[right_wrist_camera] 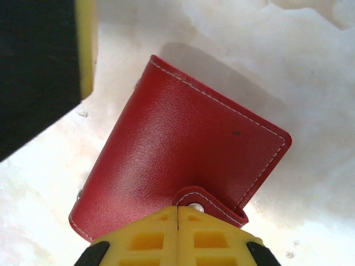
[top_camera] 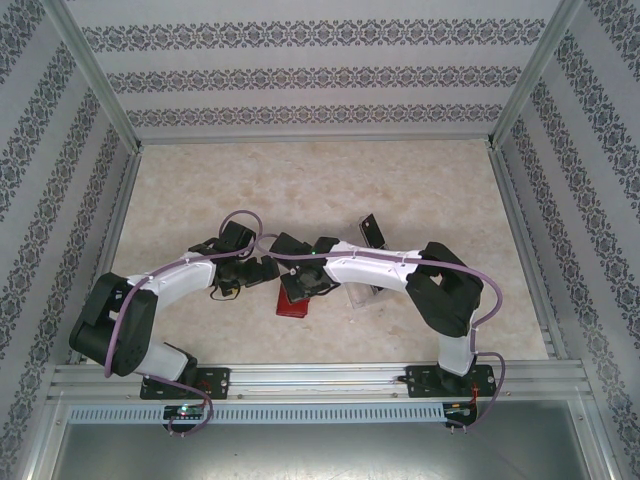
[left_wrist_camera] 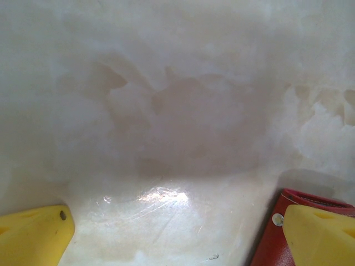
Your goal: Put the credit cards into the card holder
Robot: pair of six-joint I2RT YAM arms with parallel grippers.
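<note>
Under right tool [right_wrist_camera: 177, 213], pinched card holder [right_wrist_camera: 183, 160]

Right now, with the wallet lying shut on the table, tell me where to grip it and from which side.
Grip the red wallet at its snap-tab edge, coming from the right arm's side: that edge is already pinched between the right gripper's yellow fingers, while the stitched far edge lies flat, probably offering little purchase.

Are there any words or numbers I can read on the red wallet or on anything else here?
None can be read.
Red wallet: plain leather with white stitching and a snap tab, no print.
Dark card in the top view: too small to read anything.
Yellow fingers: no markings.
</note>
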